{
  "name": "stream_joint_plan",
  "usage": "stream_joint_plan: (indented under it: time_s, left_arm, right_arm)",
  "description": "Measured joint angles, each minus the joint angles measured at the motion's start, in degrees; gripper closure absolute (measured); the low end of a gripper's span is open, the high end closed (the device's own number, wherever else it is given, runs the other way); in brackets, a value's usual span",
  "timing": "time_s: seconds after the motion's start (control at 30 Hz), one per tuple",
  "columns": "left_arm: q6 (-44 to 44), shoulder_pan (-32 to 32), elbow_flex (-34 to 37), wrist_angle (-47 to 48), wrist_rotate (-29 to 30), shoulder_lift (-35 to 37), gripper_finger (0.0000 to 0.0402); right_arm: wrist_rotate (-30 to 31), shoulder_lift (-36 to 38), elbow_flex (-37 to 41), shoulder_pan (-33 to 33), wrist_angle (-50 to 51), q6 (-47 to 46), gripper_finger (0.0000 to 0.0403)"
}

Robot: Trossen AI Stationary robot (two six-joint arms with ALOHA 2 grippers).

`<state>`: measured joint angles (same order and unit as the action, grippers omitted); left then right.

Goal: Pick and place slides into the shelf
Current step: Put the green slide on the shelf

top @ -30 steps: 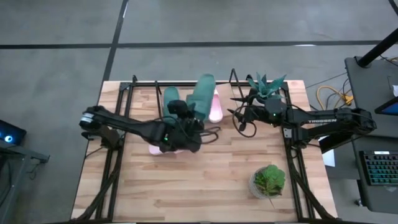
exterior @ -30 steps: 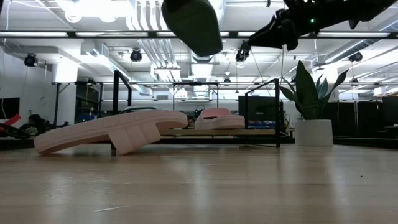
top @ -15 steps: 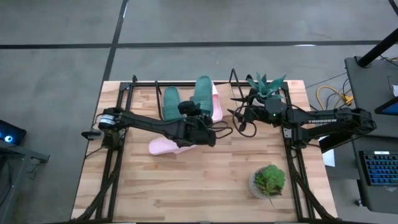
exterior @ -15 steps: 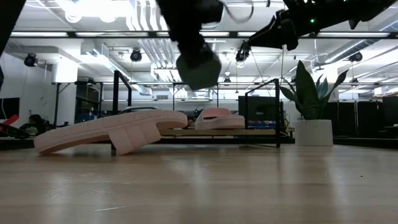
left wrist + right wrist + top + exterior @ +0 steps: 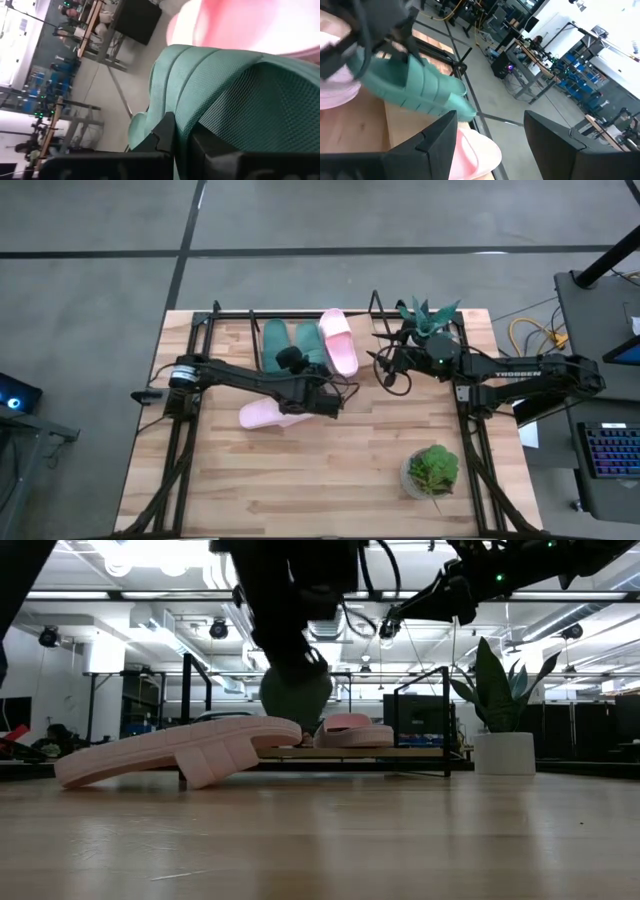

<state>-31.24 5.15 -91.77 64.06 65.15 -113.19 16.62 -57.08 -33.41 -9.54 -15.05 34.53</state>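
Gripping a teal slide (image 5: 309, 345) by its strap, the left pincer (image 5: 318, 390) holds it over the shelf (image 5: 255, 320); right pincer (image 5: 384, 368) released.

Dark jointed arms, white lettering

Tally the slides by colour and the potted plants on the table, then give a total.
Teal-green slides: 2, one on the shelf and one held by the left gripper
Pale pink slides: 2, one on the shelf and one on the table
Potted plants: 2
Total: 6
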Motion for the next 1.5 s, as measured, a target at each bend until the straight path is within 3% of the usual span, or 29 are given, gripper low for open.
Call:
stream_joint_plan:
  time_s: [0.23, 0.47, 0.67, 1.03, 1.17, 1.27, 1.5]
  left_arm:
    - [-0.13, -2.22, -0.35, -0.66, 4.20, -5.56, 0.0401]
    - [-1.32, -4.85, -0.37, -0.74, 4.21, -7.43, 0.0401]
    - [-0.72, -5.78, -0.37, -1.13, 0.88, -7.58, 0.0401]
    - [8.06, -6.72, -0.33, -7.82, -7.21, -7.56, 0.0398]
    - [8.62, -7.55, -0.83, -8.05, -10.99, -7.45, 0.0357]
    - [9.70, -8.31, -1.79, -7.99, -16.43, -6.84, 0.0301]
    - [14.83, -7.79, -3.26, -8.28, -20.51, -3.85, 0.0190]
  right_arm:
    - [-0.02, 0.00, 0.00, 0.00, 0.01, -0.01, 0.0183]
    - [0.00, 0.00, 0.00, 0.00, 0.27, -0.01, 0.0183]
    - [-0.02, 0.00, 0.00, 0.00, 0.27, -0.01, 0.0183]
    - [-0.03, -0.01, 0.00, 0.00, 0.28, -0.02, 0.0183]
    - [-0.04, -0.02, 0.00, 0.00, 0.28, -0.01, 0.0183]
    - [-0.04, -0.01, 0.00, 0.00, 0.28, -0.01, 0.0183]
    - [-0.04, 0.00, 0.00, 0.00, 0.44, 0.02, 0.0183]
